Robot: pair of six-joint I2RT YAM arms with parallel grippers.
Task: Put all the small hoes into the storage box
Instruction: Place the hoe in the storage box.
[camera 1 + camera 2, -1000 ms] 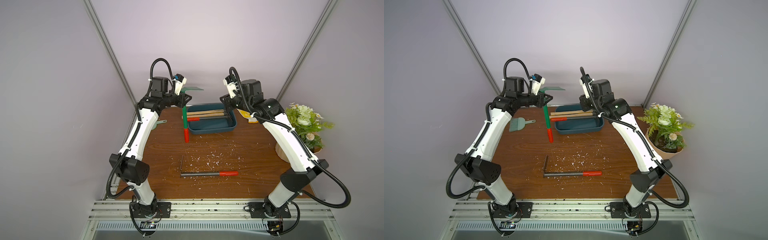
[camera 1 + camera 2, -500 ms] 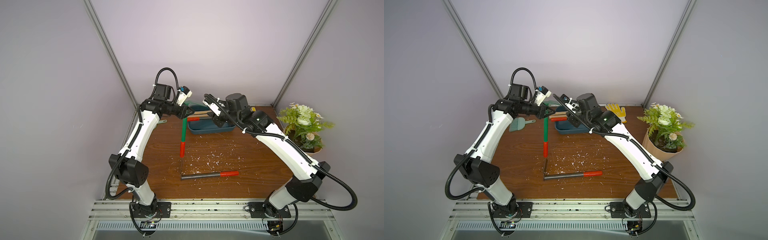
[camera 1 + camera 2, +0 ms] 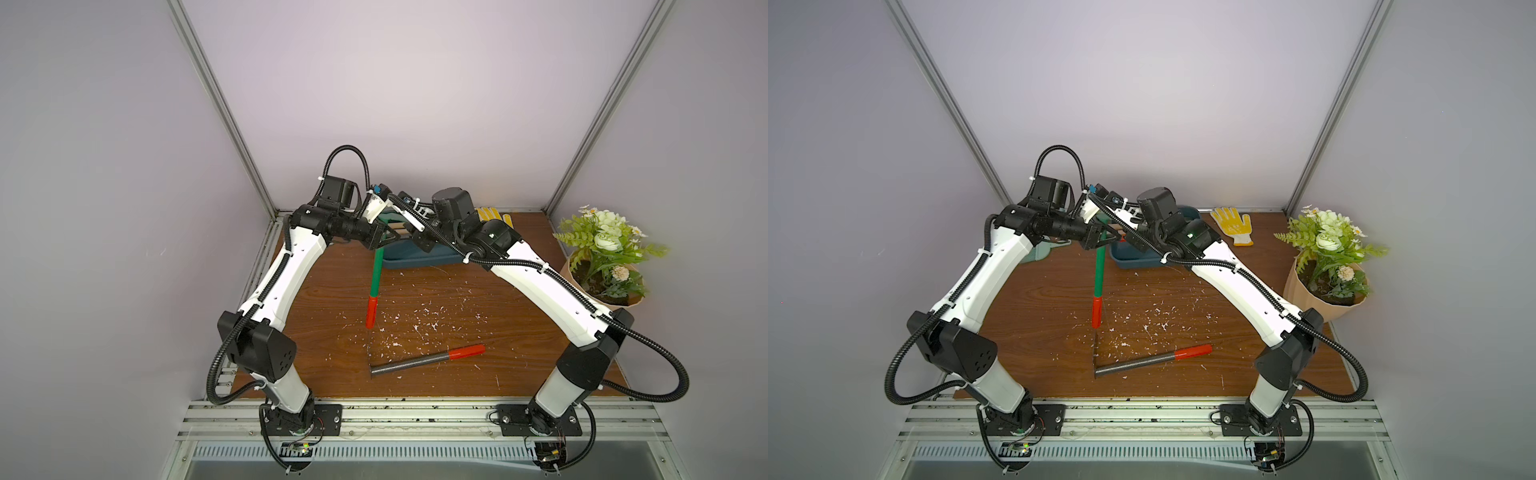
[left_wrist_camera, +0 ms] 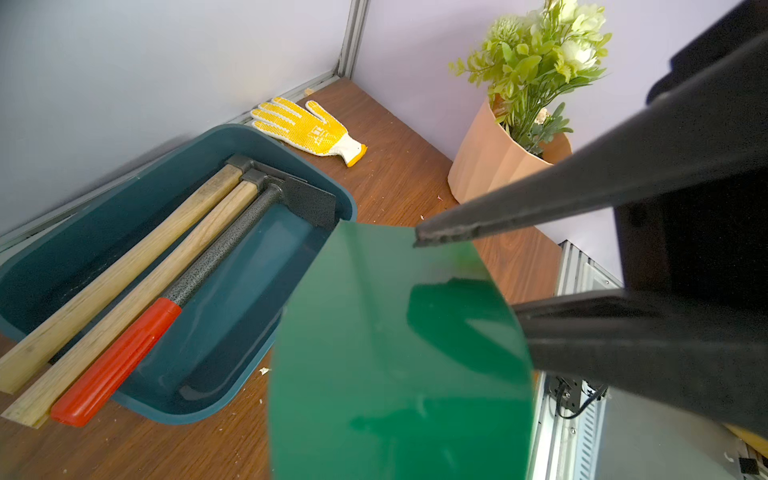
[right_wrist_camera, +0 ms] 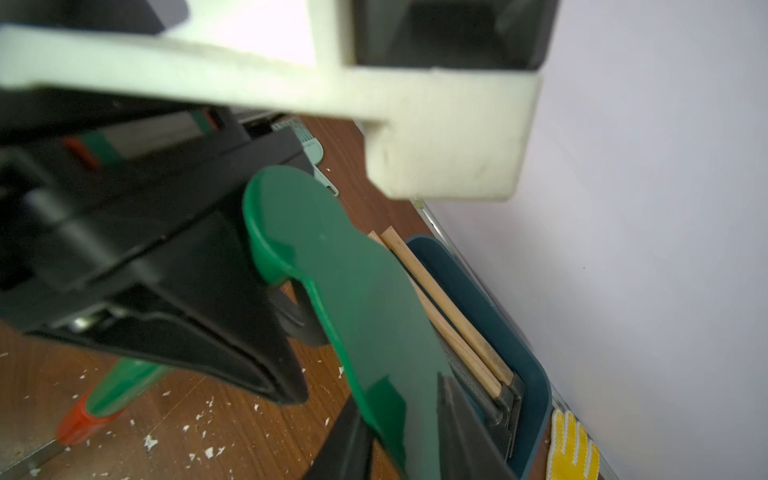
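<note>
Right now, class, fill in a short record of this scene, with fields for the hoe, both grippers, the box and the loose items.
Small hoe: green with a red grip, handle hanging down over the table, outside the box
Left gripper: shut on the hoe near its blade
Right gripper: fingers either side of the blade; grip unclear
Storage box: holds two wooden-handled tools and one dark red-gripped tool
Loose items: dark tool with red grip, yellow glove, potted plant
</note>
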